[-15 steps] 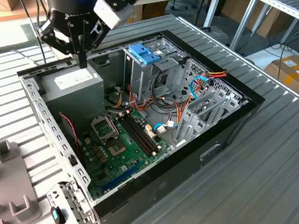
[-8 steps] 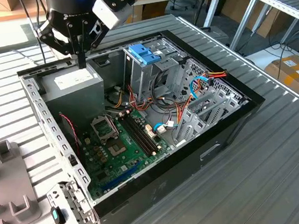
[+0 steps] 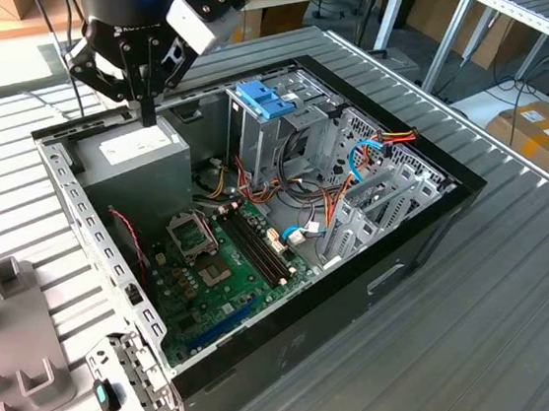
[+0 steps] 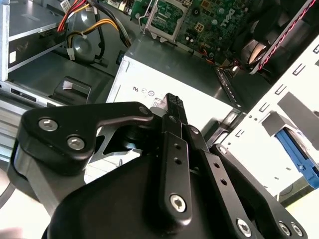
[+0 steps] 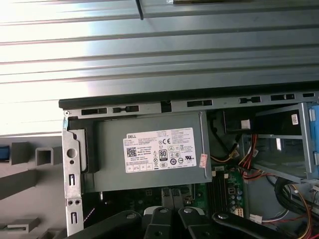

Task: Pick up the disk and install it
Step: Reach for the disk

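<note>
**Empty claw (image 3: 147, 109) over power supply (image 3: 135, 152)**

Exterior view: your claw hung closed and empty above the power supply, high enough to clear the case wall. First wrist view: a blue sliver (image 5: 3, 153) beside the grey fixture (image 5: 30, 167) was perhaps the disk's rail; you couldn't tell.

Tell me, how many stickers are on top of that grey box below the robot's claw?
2. A large white label lies centred on the grey box; a small pale sticker sits beside that label's edge. Others may hide on the box's sides.
</note>
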Controlling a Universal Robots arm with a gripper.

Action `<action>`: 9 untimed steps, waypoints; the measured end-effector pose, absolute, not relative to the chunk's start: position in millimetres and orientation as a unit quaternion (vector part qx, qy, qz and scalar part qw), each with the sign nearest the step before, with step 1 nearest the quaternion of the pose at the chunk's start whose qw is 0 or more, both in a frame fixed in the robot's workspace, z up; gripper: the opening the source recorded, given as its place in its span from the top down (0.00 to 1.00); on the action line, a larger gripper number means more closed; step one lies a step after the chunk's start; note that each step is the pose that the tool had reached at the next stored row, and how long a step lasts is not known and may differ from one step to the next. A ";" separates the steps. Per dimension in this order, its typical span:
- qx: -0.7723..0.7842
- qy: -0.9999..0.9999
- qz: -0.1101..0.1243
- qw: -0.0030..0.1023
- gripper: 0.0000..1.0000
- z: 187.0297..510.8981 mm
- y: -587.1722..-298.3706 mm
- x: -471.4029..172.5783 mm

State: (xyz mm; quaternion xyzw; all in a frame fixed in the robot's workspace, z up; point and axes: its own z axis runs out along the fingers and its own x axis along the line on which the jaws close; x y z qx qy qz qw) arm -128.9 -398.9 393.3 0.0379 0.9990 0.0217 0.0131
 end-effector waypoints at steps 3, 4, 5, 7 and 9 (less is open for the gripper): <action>0.038 0.999 0.022 0.013 0.89 393.3 -398.9 -129.8; 0.038 0.999 0.022 0.013 0.89 393.3 -398.9 -130.0; 0.038 0.999 0.022 0.013 0.89 393.3 -398.9 -130.3; 0.038 0.999 0.022 0.013 0.89 393.3 -398.9 -130.9; 0.038 0.999 0.022 0.013 0.89 393.3 -398.9 -131.5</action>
